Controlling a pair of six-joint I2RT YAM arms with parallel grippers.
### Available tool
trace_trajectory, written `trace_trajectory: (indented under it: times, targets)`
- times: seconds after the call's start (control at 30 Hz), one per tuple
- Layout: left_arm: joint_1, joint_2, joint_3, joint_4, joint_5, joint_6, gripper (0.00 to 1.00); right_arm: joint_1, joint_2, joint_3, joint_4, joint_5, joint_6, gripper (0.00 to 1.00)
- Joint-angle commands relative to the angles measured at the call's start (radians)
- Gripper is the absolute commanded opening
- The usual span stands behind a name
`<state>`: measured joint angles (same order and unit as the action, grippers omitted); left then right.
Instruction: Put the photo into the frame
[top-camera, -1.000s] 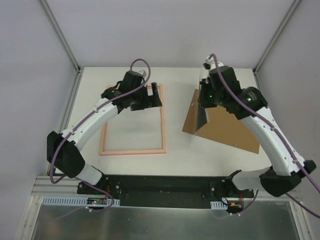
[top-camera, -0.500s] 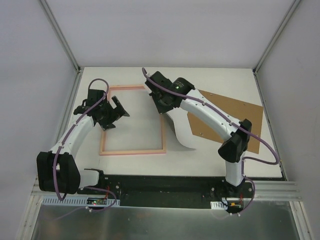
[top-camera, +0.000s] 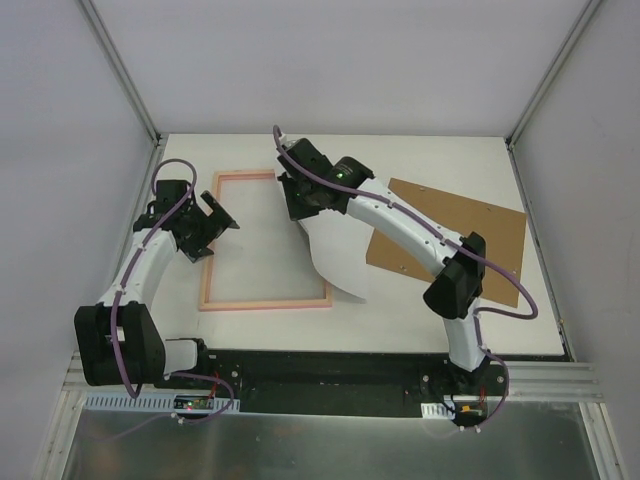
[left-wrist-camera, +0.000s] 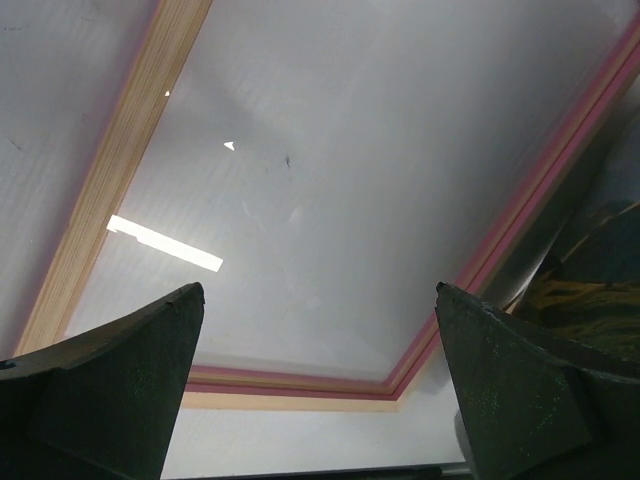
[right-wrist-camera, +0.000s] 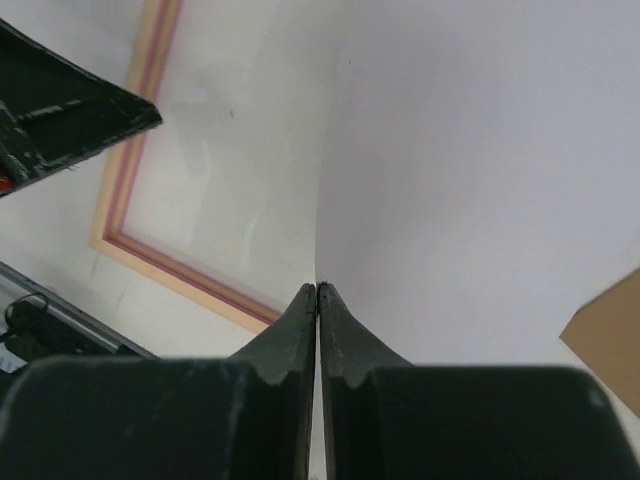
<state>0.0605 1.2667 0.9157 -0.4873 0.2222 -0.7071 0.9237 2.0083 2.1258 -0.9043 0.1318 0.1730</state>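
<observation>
The frame (top-camera: 265, 301) lies flat on the table at left centre, pink inner edge showing. My right gripper (top-camera: 308, 208) hangs over the frame's upper right part, shut on the top edge of the photo (top-camera: 335, 255). The photo hangs down curved, white back showing, over the frame's right rail. In the right wrist view the jaws (right-wrist-camera: 317, 289) pinch the sheet's edge, its white back (right-wrist-camera: 480, 180) to the right and the frame (right-wrist-camera: 190, 285) below left. My left gripper (top-camera: 213, 232) is open and empty at the frame's left rail. In the left wrist view (left-wrist-camera: 318, 290) it looks down on a frame corner (left-wrist-camera: 400, 385).
The brown backing board (top-camera: 450, 240) lies flat on the table to the right; a corner shows in the right wrist view (right-wrist-camera: 610, 340). White enclosure walls stand at the left, back and right. The arm bases sit on the black rail at the near edge.
My right gripper carried the photo from above the backing board leftward to the frame. My left gripper drew back from the frame's top right to its left rail.
</observation>
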Motion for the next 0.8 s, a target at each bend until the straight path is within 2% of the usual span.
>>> trace_trajectory:
  times: [0.0, 0.1, 0.3, 0.77]
  targets:
    - [0.024, 0.019, 0.048, 0.007, -0.044, -0.008, 0.99, 0.018, 0.020, -0.019, 0.172, -0.098, 0.083, 0.05]
    - [0.071, 0.025, 0.049, 0.001, -0.087, -0.003, 0.99, 0.032, 0.056, -0.017, 0.235, -0.159, 0.115, 0.05]
    - [0.200, 0.066, 0.066, -0.017, -0.135, -0.003, 0.99, 0.066, 0.112, -0.001, 0.344, -0.179, 0.129, 0.04]
    - [0.272, 0.215, 0.129, -0.014, -0.129, 0.000, 0.99, 0.092, 0.198, 0.002, 0.525, -0.255, 0.042, 0.05]
